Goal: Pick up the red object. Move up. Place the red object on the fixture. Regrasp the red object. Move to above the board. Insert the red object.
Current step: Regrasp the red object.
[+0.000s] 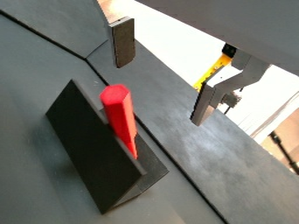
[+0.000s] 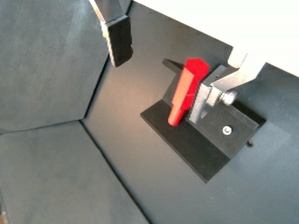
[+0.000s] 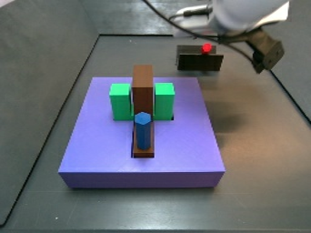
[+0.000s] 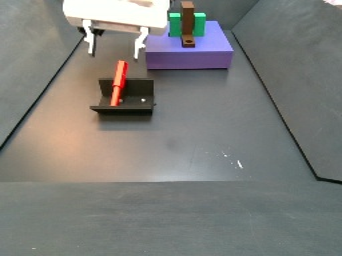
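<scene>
While the red object leans against the upright wall of the fixture, its lower end resting on the base plate, the gripper hangs just above and beyond it with jaws spread wide and nothing between them. In both wrist views the slim red peg stands tilted along the dark bracket, its flat top free. The two silver fingers sit well apart on either side of the peg, and neither dark pad touches it in a wrist view. No brand, label or legible writing shows on any piece. In a side view the fixture sits on the dark floor beyond the board, a purple-blue slab carrying green blocks, a tall brown bar and a blue peg. The gripper appears there above the fixture, its fingers partly hidden by the arm's white body.
</scene>
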You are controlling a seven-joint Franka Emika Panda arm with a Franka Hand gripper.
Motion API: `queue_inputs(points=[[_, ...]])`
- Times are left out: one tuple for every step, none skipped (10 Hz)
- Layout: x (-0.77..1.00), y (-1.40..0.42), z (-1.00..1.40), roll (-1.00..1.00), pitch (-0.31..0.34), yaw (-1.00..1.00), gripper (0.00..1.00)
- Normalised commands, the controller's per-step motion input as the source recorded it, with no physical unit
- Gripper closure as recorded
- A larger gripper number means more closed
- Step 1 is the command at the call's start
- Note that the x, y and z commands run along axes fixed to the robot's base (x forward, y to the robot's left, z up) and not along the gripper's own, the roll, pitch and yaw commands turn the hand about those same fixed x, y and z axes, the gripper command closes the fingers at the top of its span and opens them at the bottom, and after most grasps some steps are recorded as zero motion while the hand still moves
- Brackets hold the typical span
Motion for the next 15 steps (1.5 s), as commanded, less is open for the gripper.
queue_inputs(points=[[0.0, 0.0, -0.29, 0.14, 0.0, 0.06, 0.0], [0.0, 0.0, -0.3, 0.05, 0.0, 0.07, 0.0], [0.0, 0.0, -0.29, 0.06, 0.0, 0.07, 0.0], [0.0, 0.0, -0.29, 0.11, 0.0, 0.05, 0.0], [0.0, 0.0, -0.32, 0.13, 0.0, 0.05, 0.0], [0.0, 0.0, -0.27, 0.1, 0.0, 0.04, 0.0], [0.0, 0.0, -0.24, 0.07, 0.0, 0.03, 0.0], [0.0, 0.0, -0.21, 0.03, 0.0, 0.01, 0.0], [0.01, -0.01, -0.1, -0.07, 0.0, 0.0, 0.0], [0.07, -0.01, -0.08, -0.33, 0.0, 0.0, 0.0], [0.07, 0.0, -0.07, -0.39, 0.0, 0.0, 0.0], [0.04, 0.0, -0.09, -0.35, 0.0, 0.0, 0.0], [0.0, 0.0, -0.09, -0.25, 0.0, 0.0, 0.0], [-0.03, 0.0, -0.05, -0.07, 0.0, 0.0, 0.0], [0.0, 0.0, 0.0, 0.0, -0.006, 0.0, 0.0]])
